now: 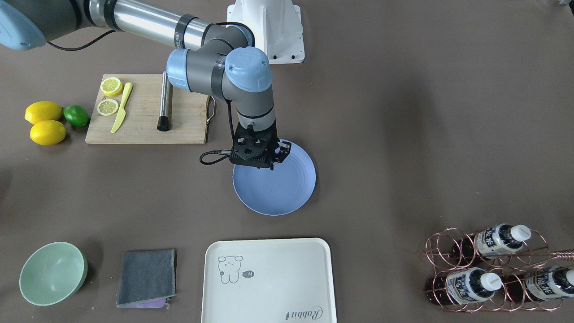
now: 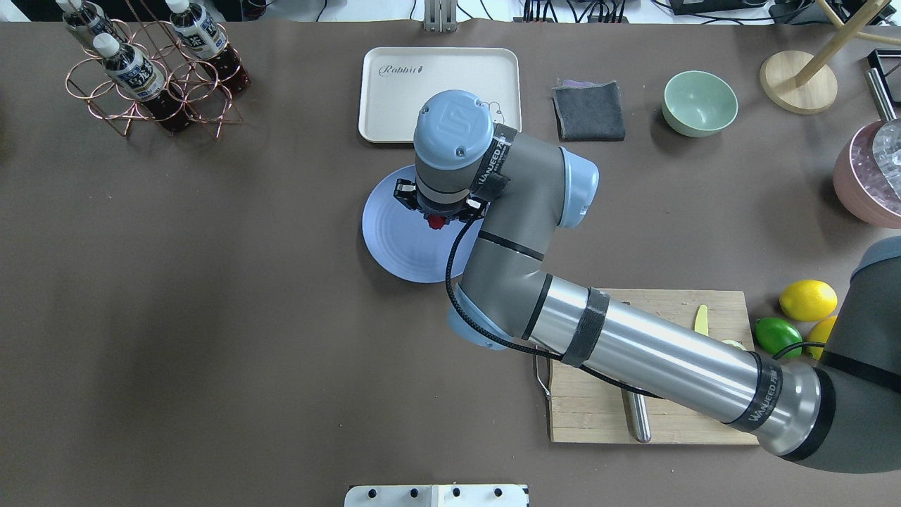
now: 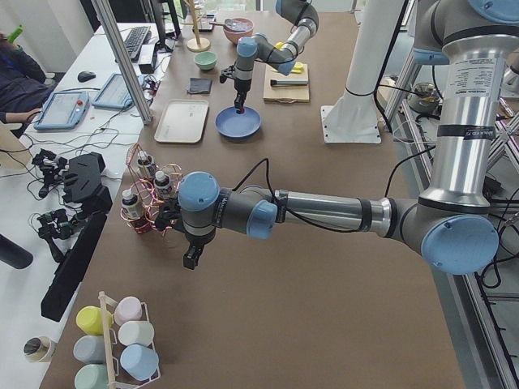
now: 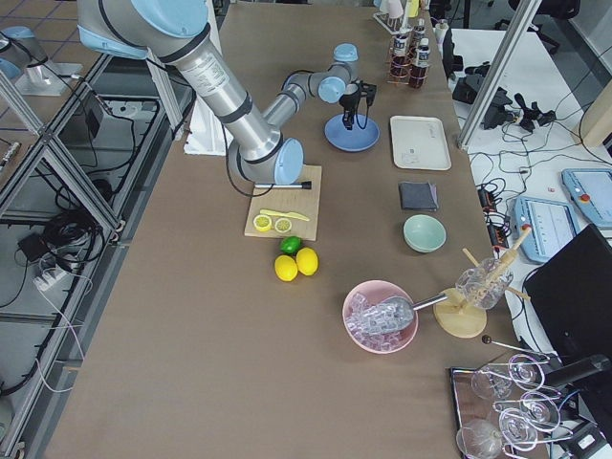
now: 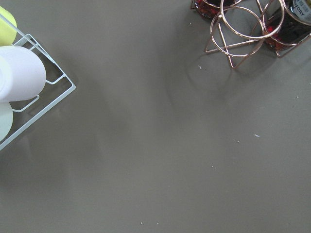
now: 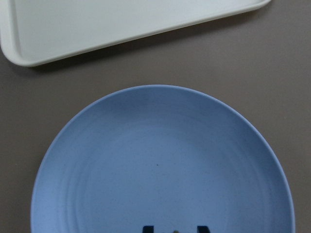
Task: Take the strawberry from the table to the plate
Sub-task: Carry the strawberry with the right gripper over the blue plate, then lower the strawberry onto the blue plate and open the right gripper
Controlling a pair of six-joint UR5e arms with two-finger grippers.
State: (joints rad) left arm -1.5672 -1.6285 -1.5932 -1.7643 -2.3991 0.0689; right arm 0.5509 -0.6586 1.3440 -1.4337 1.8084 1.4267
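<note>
The light-blue plate (image 2: 394, 239) lies on the brown-grey table (image 2: 211, 282), just in front of the cream tray. My right gripper (image 2: 438, 215) hangs point-down over the plate's robot-side half, a little above it. It is shut on the strawberry (image 2: 436, 222), a small dark-red berry showing just under the wrist. From the front the wrist and gripper (image 1: 271, 162) hide the berry. The right wrist view looks down on the bare plate (image 6: 160, 165) with only dark fingertips (image 6: 146, 228) at the bottom edge. My left gripper (image 3: 191, 258) hovers beside the bottle rack; I cannot tell whether it is open or shut.
A cream tray (image 2: 440, 91), a grey cloth (image 2: 588, 110) and a green bowl (image 2: 700, 103) line the far side. A cutting board (image 2: 704, 422) with a knife and lemon slices, two lemons (image 2: 808, 299) and a lime sit on the right. A copper bottle rack (image 2: 151, 77) is far left.
</note>
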